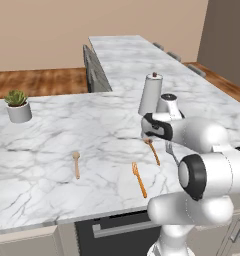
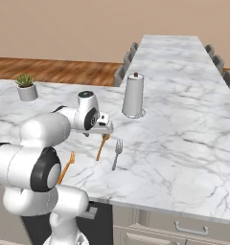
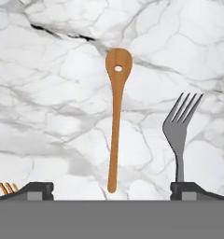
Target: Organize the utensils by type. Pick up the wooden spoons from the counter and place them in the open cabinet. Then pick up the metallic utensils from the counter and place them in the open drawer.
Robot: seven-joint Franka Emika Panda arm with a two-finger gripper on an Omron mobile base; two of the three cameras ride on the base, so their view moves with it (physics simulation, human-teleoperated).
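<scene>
Your gripper (image 3: pixel 112 189) is wide open, empty; straddle the orange-brown spoon (image 3: pixel 115 121) handle — descend straight, avoiding the grey fork (image 3: pixel 180 128); then close.

Base views flank the counter (image 1: pixel 52 150); hand view looks straight down, close.

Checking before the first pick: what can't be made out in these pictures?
- Gripper: hand view shows the fingertips only.
- Copper fork: hand view, just prong tips beside the left fingertip.
- Steel fork: left base view, partly behind the arm.
- Orange-brown spoon: right base view, bowl under the gripper.
</scene>
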